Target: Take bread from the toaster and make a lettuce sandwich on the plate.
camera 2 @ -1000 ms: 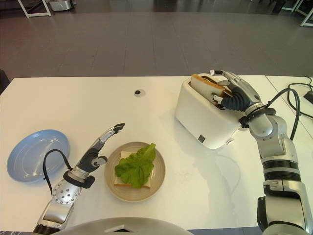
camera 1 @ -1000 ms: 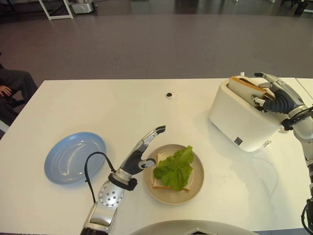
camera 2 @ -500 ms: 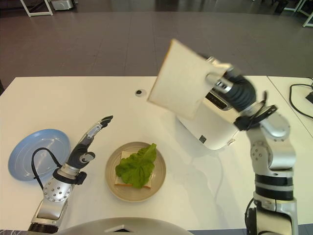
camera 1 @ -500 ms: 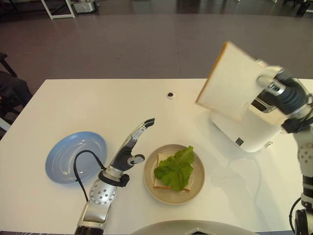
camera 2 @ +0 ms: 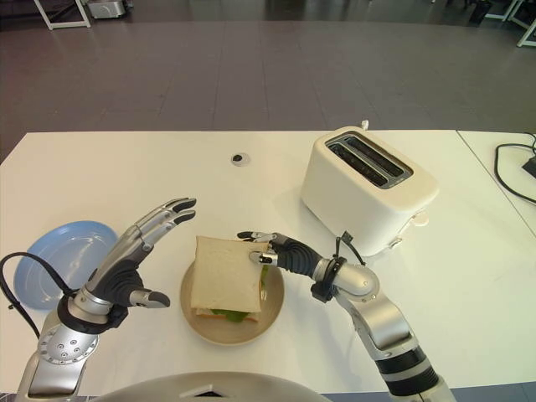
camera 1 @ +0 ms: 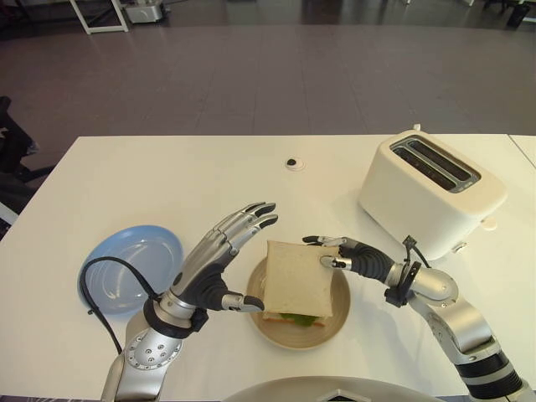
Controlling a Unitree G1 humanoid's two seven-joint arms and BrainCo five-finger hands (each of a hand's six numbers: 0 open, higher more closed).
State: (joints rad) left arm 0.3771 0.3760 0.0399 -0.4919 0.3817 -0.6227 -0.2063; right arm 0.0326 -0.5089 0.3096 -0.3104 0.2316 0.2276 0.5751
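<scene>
I log the sandwich [camera 1: 297,280] on the near plate [camera 1: 340,301], centre. Left hand [camera 1: 213,272] just left of it, right hand [camera 1: 360,258] at its right corner. Second plate [camera 1: 138,251] far left, toaster [camera 1: 419,205] behind right.

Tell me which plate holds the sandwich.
The tan plate, nearer the toaster, carries the sandwich. The blue plate lies apart at the robot's left.
</scene>
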